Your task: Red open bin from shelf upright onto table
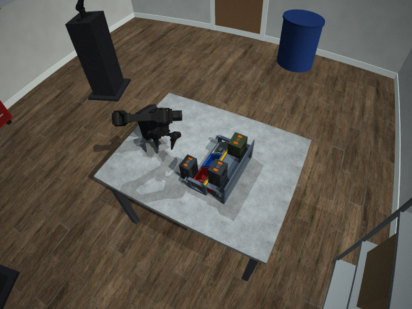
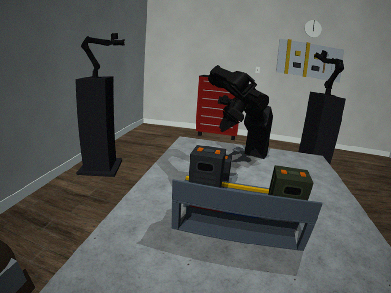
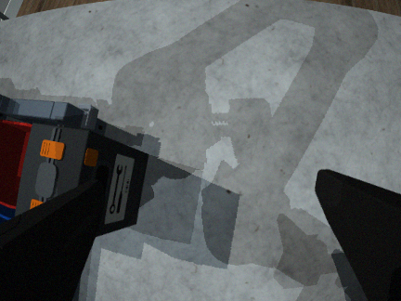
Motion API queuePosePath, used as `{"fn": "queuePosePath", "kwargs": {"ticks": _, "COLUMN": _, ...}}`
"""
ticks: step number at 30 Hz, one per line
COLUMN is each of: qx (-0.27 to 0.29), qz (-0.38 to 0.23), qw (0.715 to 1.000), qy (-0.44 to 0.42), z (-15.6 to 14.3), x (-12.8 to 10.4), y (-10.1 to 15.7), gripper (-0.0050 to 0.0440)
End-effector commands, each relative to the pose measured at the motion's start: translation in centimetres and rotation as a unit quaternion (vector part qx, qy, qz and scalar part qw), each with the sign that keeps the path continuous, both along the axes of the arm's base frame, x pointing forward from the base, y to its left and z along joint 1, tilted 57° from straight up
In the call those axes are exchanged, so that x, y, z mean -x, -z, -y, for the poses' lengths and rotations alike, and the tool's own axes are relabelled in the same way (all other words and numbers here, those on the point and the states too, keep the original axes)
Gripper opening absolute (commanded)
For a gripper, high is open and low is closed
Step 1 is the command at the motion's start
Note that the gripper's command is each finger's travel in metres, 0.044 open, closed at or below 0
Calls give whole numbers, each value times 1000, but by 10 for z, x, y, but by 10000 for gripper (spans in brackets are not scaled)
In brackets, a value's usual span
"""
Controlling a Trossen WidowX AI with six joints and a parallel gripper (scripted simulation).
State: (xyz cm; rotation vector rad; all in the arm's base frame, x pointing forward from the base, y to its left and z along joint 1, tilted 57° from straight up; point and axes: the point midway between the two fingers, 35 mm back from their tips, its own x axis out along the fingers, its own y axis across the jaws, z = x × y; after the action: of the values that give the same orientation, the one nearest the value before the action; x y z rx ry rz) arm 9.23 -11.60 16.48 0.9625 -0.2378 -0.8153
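The red open bin (image 1: 200,174) (image 3: 11,160) sits at one end of the lower level of the grey-blue shelf (image 1: 240,172) (image 2: 243,203) (image 3: 34,110). The near dark case partly hides it in the wrist view, and its parts cannot be made out. This dark case (image 1: 188,167) (image 3: 71,174) stands upright on the table (image 1: 279,159) (image 2: 113,256) (image 3: 260,56), right in front of the red bin. My gripper (image 1: 164,149) (image 3: 211,186) is wide open and empty, above the table on the arm's side of the shelf. The case lies beyond one finger in the wrist view.
A blue bin (image 1: 210,160) and a grey bin (image 1: 218,148) sit beside the red one. A second dark case (image 1: 218,175) (image 2: 205,175) and a green case (image 1: 236,147) (image 2: 290,188) stand on top of the shelf, behind a yellow bar (image 1: 223,156) (image 2: 244,188).
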Motion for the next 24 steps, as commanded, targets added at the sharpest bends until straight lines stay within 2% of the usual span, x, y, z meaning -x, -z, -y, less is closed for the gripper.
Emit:
{"fn": "queuePosePath", "kwargs": {"ticks": 1, "qx": -89, "qz": -50, "qw": 993, "qy": -64, "z": 35, "x": -27, "y": 1, "gripper": 440}}
{"fn": "queuePosePath", "kwargs": {"ticks": 9, "qx": -89, "qz": -50, "qw": 993, "qy": -64, "z": 35, "x": -27, "y": 1, "gripper": 440}}
{"fn": "queuePosePath", "kwargs": {"ticks": 10, "qx": -29, "qz": -1, "qw": 1000, "qy": -12, "z": 7, "x": -5, "y": -1, "gripper": 440}}
{"fn": "queuePosePath", "kwargs": {"ticks": 14, "qx": -113, "qz": -33, "qw": 991, "qy": -63, "z": 35, "x": -27, "y": 1, "gripper": 440}}
{"fn": "queuePosePath", "kwargs": {"ticks": 24, "qx": -113, "qz": -33, "qw": 991, "qy": -63, "z": 35, "x": -27, "y": 1, "gripper": 440}}
